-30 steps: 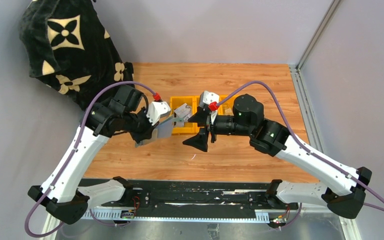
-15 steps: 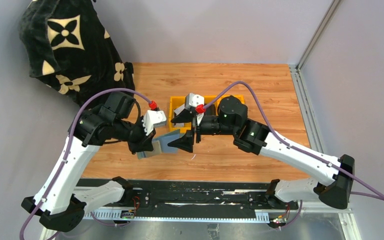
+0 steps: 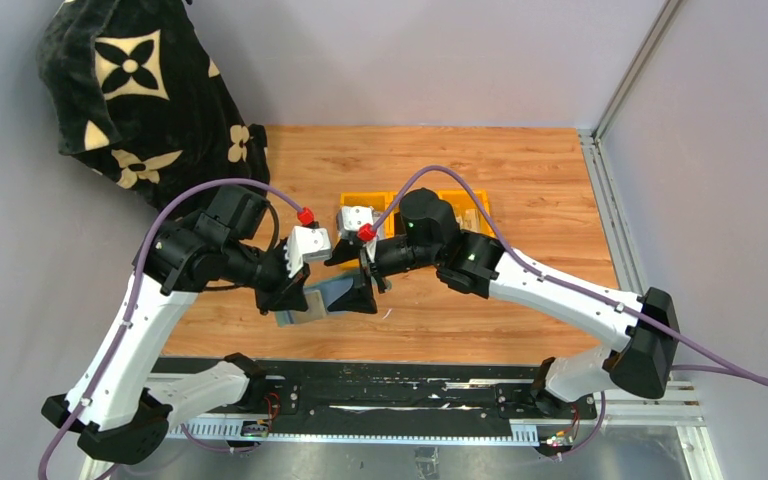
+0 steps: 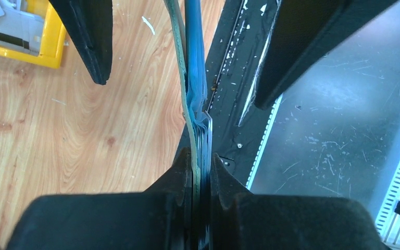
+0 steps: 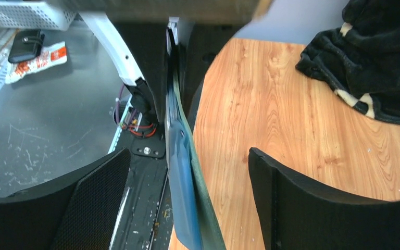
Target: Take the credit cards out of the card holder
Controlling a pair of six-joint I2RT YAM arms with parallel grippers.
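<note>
The card holder (image 3: pixel 332 296) hangs above the table's near edge, sage-green outside, grey-blue inside. My left gripper (image 3: pixel 295 292) is shut on its left end. In the left wrist view the holder (image 4: pixel 192 78) runs edge-on away from my pinching fingertips (image 4: pixel 183 165). Thin stacked edges show at the pinch, and I cannot tell single credit cards apart. My right gripper (image 3: pixel 362 290) is open with one finger on each side of the holder's right end, not touching it. In the right wrist view the holder (image 5: pixel 185 177) hangs between the wide-open fingers (image 5: pixel 91 203).
Yellow bins (image 3: pixel 465 205) with small items stand on the wooden table behind the arms, one also in the left wrist view (image 4: pixel 52 47). A black flower-patterned cloth (image 3: pixel 140 90) lies at the back left. A black rail (image 3: pixel 390 390) runs along the near edge.
Both arms moved toward the near edge, the right one also left. The left gripper carried the holder nearer. The right gripper came from beside the bins to straddle the holder's right end.
</note>
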